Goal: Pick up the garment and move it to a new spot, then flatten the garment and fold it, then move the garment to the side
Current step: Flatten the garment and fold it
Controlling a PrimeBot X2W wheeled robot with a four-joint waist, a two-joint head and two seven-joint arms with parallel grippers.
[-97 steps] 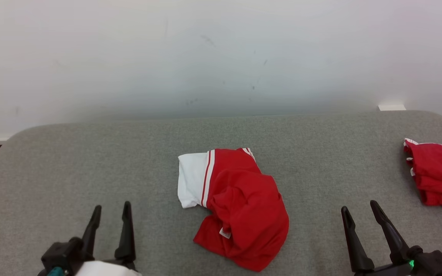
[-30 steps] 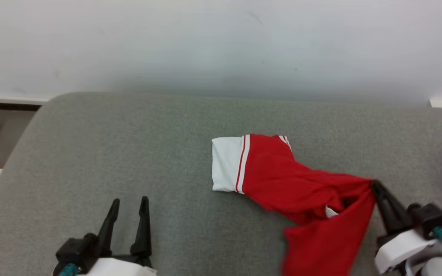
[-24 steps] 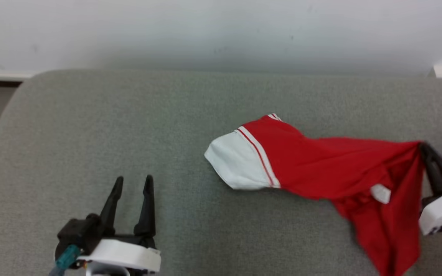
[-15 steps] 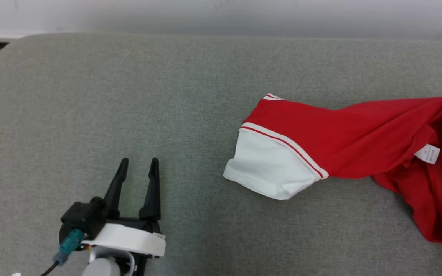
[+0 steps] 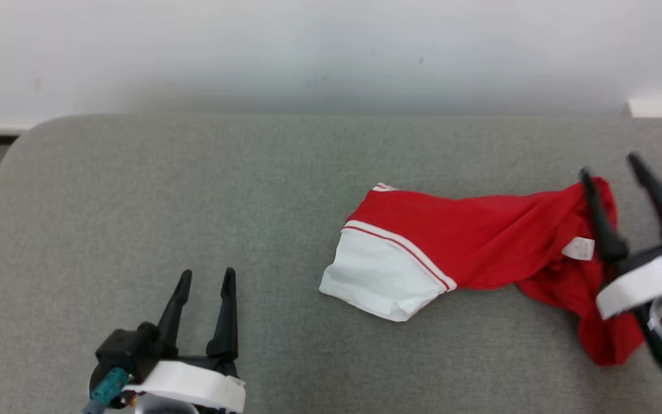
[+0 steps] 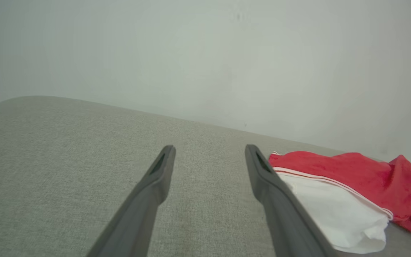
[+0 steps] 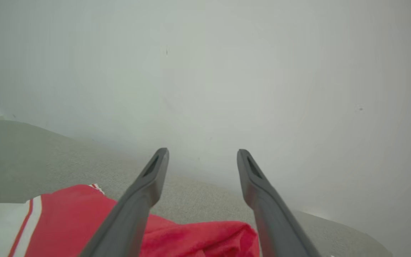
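A grey padded surface spans the head view beneath a pale wall. The red-and-white garment lies stretched at centre-right, white end toward the middle. At the right edge, the right gripper stands with jaws apart over the garment's bunched red end, holding nothing. Lower left, the left gripper is likewise spread and empty.

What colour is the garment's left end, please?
White: the garment is red elsewhere; the head view shows it best.
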